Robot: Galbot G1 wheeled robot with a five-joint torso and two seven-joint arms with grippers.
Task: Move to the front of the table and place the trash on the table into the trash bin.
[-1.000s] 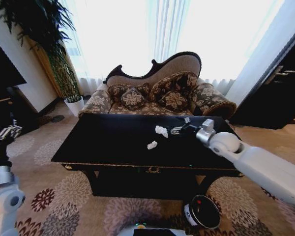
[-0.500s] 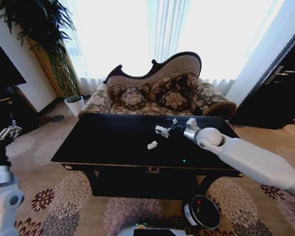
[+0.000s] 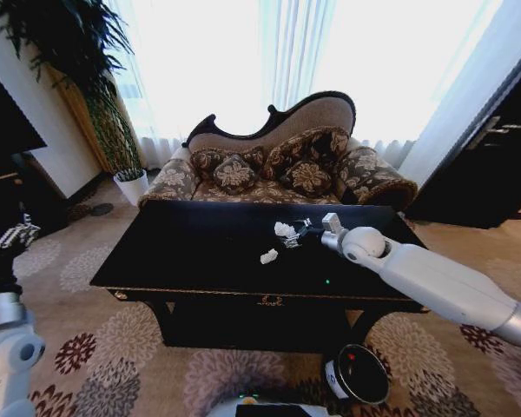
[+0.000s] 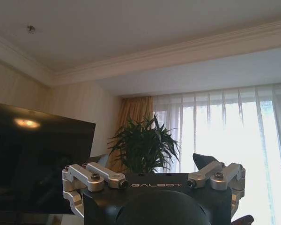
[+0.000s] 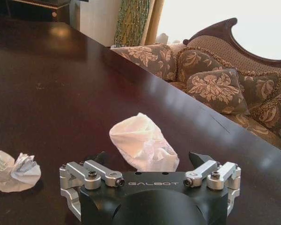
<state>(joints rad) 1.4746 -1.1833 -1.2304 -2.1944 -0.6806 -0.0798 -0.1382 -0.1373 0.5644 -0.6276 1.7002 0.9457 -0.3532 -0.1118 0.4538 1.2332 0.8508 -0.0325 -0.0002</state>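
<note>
On the glossy black table (image 3: 200,252) lie two crumpled white paper bits of trash. The farther one (image 3: 283,228) sits right at my right gripper (image 3: 295,234), which reaches in from the right. In the right wrist view this paper (image 5: 140,140) lies on the table (image 5: 61,70) between the open gripper's (image 5: 150,159) dark fingertips (image 5: 101,156). The other paper bit (image 3: 268,256) (image 5: 11,169) lies apart, nearer the front edge. The black trash bin (image 3: 363,375) stands on the carpet below the table's front right, with a small red spot in its opening. My left gripper (image 3: 13,236) (image 4: 150,164) is parked, raised at the far left.
A patterned sofa (image 3: 278,169) with cushions stands close behind the table. A potted plant (image 3: 113,130) is at the back left and a dark cabinet (image 3: 495,148) at the right. Flowered carpet (image 3: 113,347) lies in front of the table.
My right arm has swung left over the table, bringing the open gripper up to the farther paper bit. Both paper bits lie where they were. The left arm has not moved.
</note>
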